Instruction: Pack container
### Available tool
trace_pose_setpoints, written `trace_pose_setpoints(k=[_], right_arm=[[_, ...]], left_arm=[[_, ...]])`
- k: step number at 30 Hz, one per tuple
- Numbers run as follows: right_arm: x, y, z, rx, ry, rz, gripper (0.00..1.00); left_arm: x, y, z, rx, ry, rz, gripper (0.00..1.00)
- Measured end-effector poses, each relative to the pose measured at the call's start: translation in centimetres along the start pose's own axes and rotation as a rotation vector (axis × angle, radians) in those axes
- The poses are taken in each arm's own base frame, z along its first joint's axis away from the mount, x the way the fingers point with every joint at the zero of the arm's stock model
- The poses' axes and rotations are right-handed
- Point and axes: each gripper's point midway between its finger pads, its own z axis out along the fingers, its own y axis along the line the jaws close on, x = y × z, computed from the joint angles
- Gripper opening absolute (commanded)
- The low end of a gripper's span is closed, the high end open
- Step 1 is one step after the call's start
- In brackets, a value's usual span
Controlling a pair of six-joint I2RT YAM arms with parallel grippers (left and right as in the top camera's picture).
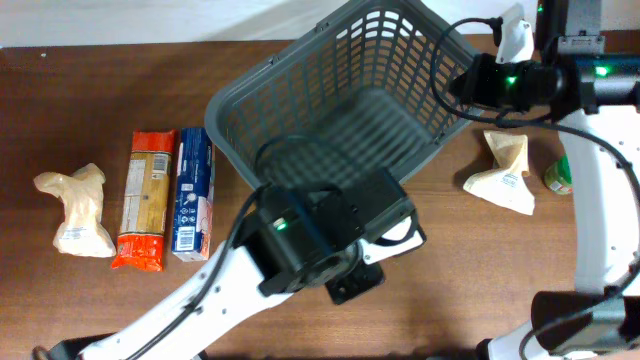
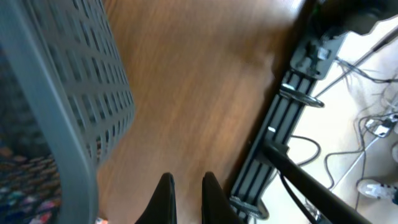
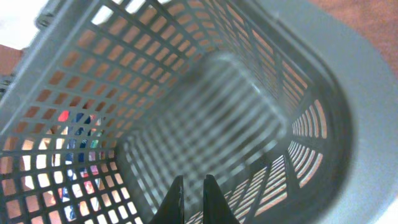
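Basket (image 1: pixel 400 60) is seen tilted, upper centre of overhead frame | left gripper (image 2: pixel 186 182) is pinched nearly closed on nothing, lower centre, beside basket wall | right gripper (image 3: pixel 191 185) is placed at upper-right rim, grip cannot be told | packets (image 1: pixel 145 200) are lined up at left

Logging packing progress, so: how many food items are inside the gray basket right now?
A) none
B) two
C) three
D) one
A: the basket shows only its bare bottom from overhead and from the right wrist, while the orange packet, blue box, beige bag and beige pouch lie outside it on the table.
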Motion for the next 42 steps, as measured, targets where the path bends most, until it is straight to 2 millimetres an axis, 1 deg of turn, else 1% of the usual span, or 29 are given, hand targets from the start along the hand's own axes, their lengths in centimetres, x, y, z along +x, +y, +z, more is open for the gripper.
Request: trace_pose_setpoints(k=[3,4,8,11,12,16,18,20,22,23,26,29,31,32,33,35,36,37,38,39,40,42], right_arm=[[0.1,-0.4,0.9,0.004,0.021,0.010,0.04],[0.2,-0.5,1.1,0.005,0.027,0.014,0.04],[0.5,-0.7,1.5,0.007,0.046,0.022,0.04],[1.3,-1.1,1.4,0.027,0.079,0.036,0.04],[1.5,-1.2,1.4,0.033,0.085,0.040,0.04],[3.2,-2.5,1.0,0.111,0.148,0.066,0.04],[4.3,-3.3,0.7,0.158,0.190,0.064,0.04],[4.8,-3.6,0.6,0.175,0.209,0.059,0.04],[5.3,-3.9,0.4,0.193,0.229,0.049,0.04],[5.6,-3.9,0.3,0.197,0.243,0.034,0.04],[5.9,-3.9,0.3,0.202,0.259,0.011,0.04],[6.3,-3.2,0.6,0.198,0.272,-0.020,0.04],[6.6,-2.5,0.8,0.191,0.281,-0.040,0.04],[6.6,-2.4,0.8,0.189,0.281,-0.045,0.04],[6.6,-2.2,0.8,0.187,0.280,-0.050,0.04],[5.8,-1.8,0.2,0.183,0.250,-0.061,0.04],[5.2,-1.5,-0.2,0.182,0.227,-0.069,0.04],[3.0,-0.4,-2.0,0.175,0.132,-0.103,0.04],[2.0,0.2,-3.4,0.180,0.078,-0.122,0.04],[0.2,1.2,-6.0,0.186,-0.023,-0.149,0.04],[-0.4,1.5,-7.2,0.189,-0.066,-0.160,0.04],[-1.9,2.0,-12.0,0.213,-0.210,-0.173,0.04]], left_arm=[[-1.0,0.6,1.6,-0.021,-0.005,-0.002,0.02],[-0.9,0.7,2.0,-0.027,0.001,-0.002,0.02],[0.4,1.5,5.1,-0.062,0.071,-0.004,0.02],[1.1,2.1,6.8,-0.089,0.102,-0.008,0.02],[1.1,2.3,6.9,-0.096,0.103,-0.010,0.02],[0.6,3.9,7.0,-0.137,0.077,-0.040,0.02],[0.8,5.4,6.9,-0.157,0.072,-0.077,0.02],[1.0,6.5,6.8,-0.169,0.071,-0.109,0.02],[1.6,9.2,6.5,-0.205,0.068,-0.181,0.02],[2.0,10.3,6.4,-0.219,0.069,-0.210,0.02],[2.7,12.4,6.1,-0.242,0.066,-0.273,0.02],[3.5,14.5,5.7,-0.270,0.059,-0.333,0.02],[4.1,15.4,5.5,-0.281,0.062,-0.363,0.02],[4.2,15.5,5.5,-0.279,0.065,-0.366,0.02],[4.6,15.0,5.4,-0.260,0.081,-0.370,0.02],[5.0,14.3,4.7,-0.240,0.079,-0.383,0.04],[5.1,14.0,3.9,-0.234,0.073,-0.394,0.09],[4.6,13.7,1.7,-0.244,0.013,-0.408,0.13],[4.2,13.7,-0.2,-0.259,-0.046,-0.421,0.20],[4.1,13.8,-2.8,-0.284,-0.117,-0.434,0.29],[4.1,13.8,-4.6,-0.304,-0.174,-0.448,0.36],[5.3,14.3,-9.4,-0.379,-0.301,-0.500,0.47]])
